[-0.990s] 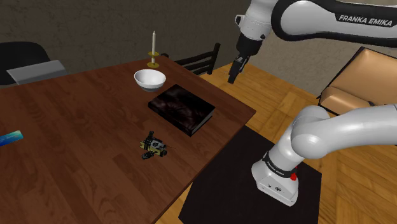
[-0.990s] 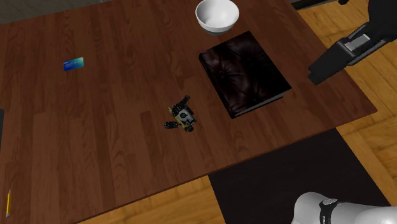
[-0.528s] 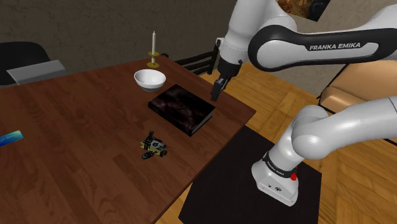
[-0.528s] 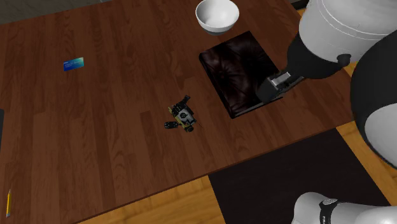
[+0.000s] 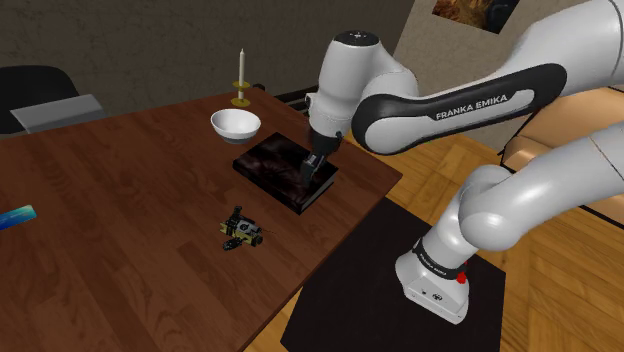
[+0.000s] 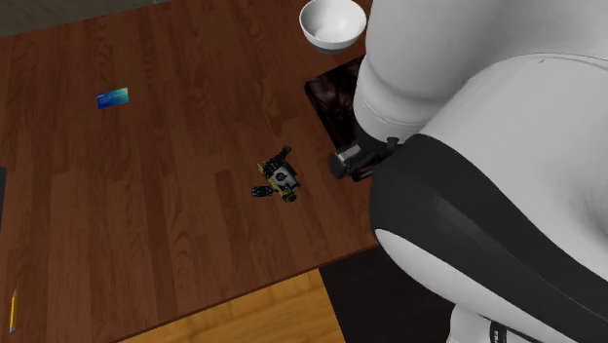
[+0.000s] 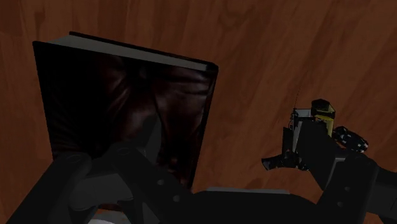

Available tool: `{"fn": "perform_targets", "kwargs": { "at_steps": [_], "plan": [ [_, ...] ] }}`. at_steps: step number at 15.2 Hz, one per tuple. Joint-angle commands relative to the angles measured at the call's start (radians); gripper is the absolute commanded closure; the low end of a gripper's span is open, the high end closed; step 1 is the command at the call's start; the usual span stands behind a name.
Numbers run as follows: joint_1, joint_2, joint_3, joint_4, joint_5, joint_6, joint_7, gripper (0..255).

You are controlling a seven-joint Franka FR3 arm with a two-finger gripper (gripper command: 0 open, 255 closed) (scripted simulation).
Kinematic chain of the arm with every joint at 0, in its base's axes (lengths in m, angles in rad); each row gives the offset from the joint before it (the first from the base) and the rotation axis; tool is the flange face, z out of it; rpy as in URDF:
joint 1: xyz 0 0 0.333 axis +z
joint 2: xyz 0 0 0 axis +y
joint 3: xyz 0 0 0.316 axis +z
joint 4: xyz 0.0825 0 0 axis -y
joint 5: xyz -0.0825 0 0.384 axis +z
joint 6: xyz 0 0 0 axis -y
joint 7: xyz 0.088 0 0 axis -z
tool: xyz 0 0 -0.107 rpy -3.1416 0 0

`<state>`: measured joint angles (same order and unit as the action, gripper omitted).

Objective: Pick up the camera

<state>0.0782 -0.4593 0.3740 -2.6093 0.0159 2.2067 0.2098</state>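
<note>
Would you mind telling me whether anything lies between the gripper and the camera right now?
Nothing visible does. The gripper hangs over the dark book, and only bare table separates the book's edge from the camera.

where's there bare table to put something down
Widest bare wood lies between the blue card and the camera, and along the table edge below the camera in the second exterior view. Crowded: the corner with bowl, dark book and candle, where the end effector hangs over the book.
</note>
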Motion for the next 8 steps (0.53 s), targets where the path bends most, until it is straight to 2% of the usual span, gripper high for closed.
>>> {"fn": "perform_targets", "kwargs": {
  "at_steps": [1,5,8],
  "plan": [
    [-0.002,0.072,0.038,0.000,-0.010,0.073,0.044,0],
    [-0.021,0.227,0.111,0.030,-0.071,0.191,0.147,0],
    [-0.039,0.356,0.160,0.069,-0.162,0.265,0.250,0]
  ]
}}
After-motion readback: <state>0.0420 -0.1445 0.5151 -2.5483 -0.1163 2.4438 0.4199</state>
